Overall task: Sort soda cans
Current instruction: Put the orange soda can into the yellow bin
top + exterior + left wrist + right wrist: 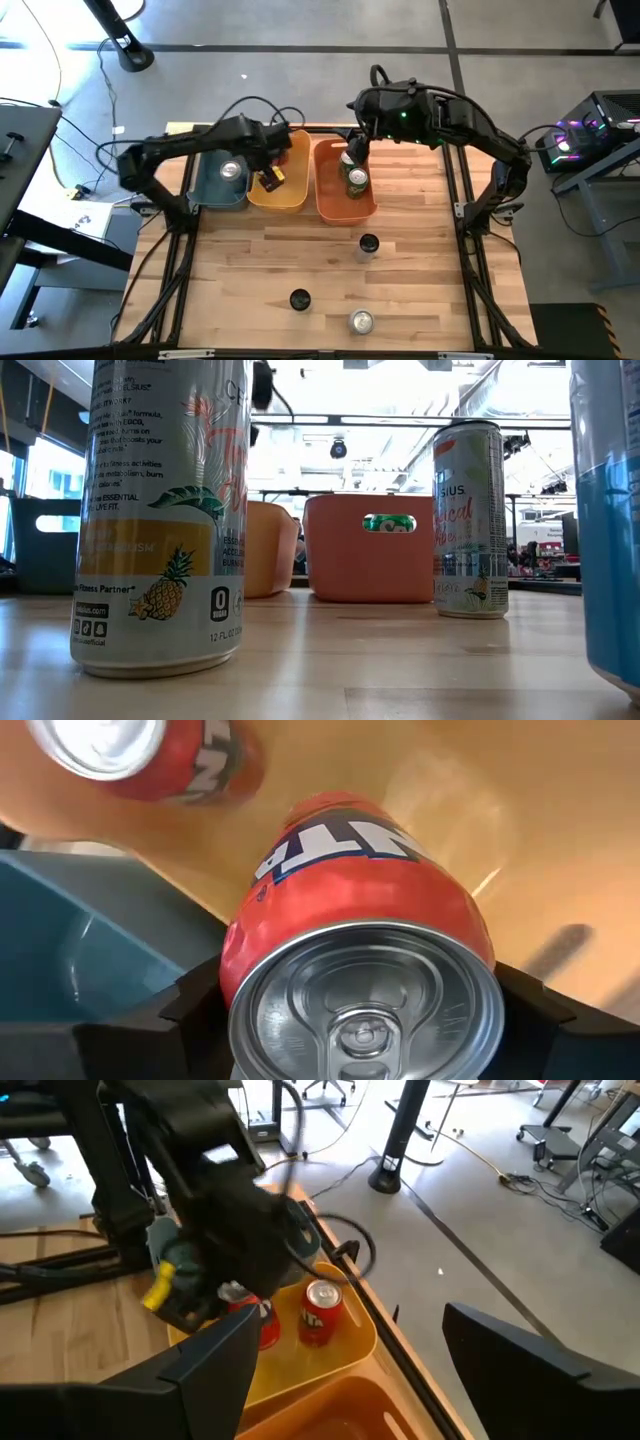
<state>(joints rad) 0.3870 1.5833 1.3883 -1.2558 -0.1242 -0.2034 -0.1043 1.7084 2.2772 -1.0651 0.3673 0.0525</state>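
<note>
While a red can (pixel 350 970) sits clamped in your left end effector (pixel 270 178) over the yellow bin (pixel 277 190) (a second red can (pixel 322 1312) stands inside), your right end effector (pixel 352 150) hangs open above the orange bin (pixel 325 195) holding green cans (pixel 356 181).

3 bins (pixel 280 196) side by side at table (pixel 300 260) rear, 3 cans (pixel 369 245) in front

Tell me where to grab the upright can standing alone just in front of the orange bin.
Grip the can on its round side wall, near the top, coming straight down from above with the jaws either side. It stands upright on the table, apart from the orange bin and the other cans, so there is probably room all round.
</note>
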